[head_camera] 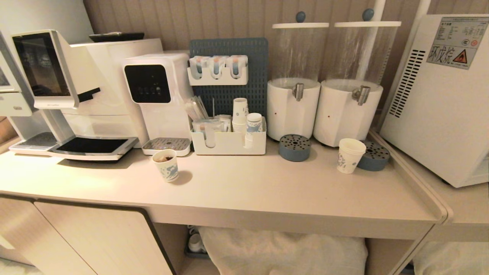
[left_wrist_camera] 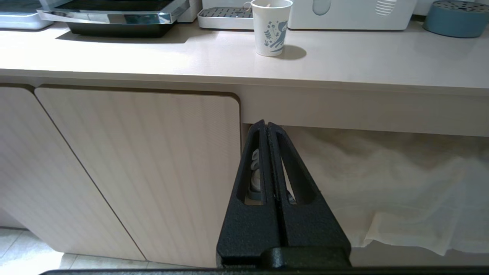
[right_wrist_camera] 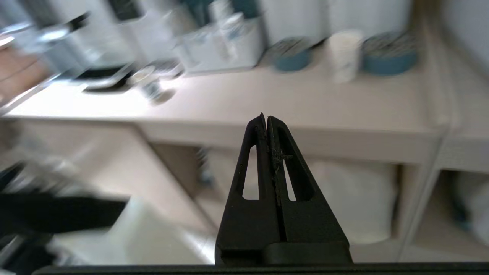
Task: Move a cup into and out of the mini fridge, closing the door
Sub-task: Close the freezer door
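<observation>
The cup [head_camera: 349, 154], white paper with a doubled rim and faint blue print, stands on the counter before the right dispenser; it shows blurred in the right wrist view as the cup [right_wrist_camera: 345, 53]. The mini fridge [head_camera: 439, 95] is the white box with vent slots and a warning sticker at the far right; its door is out of view. My right gripper [right_wrist_camera: 266, 117] is shut and empty, in front of the counter's edge and lower than the top, well short of the cup. My left gripper [left_wrist_camera: 266, 124] hangs shut and empty before the cabinet, below the counter.
A shorter cup [head_camera: 166, 165] with brown residue stands left of centre on the counter [head_camera: 267, 191]. Two cylindrical dispensers [head_camera: 294, 103] with blue drip pads [head_camera: 294, 147], an organiser [head_camera: 229, 141] with cup stacks, and coffee machines [head_camera: 88, 95] line the back. White cloth [head_camera: 282, 248] fills the space below.
</observation>
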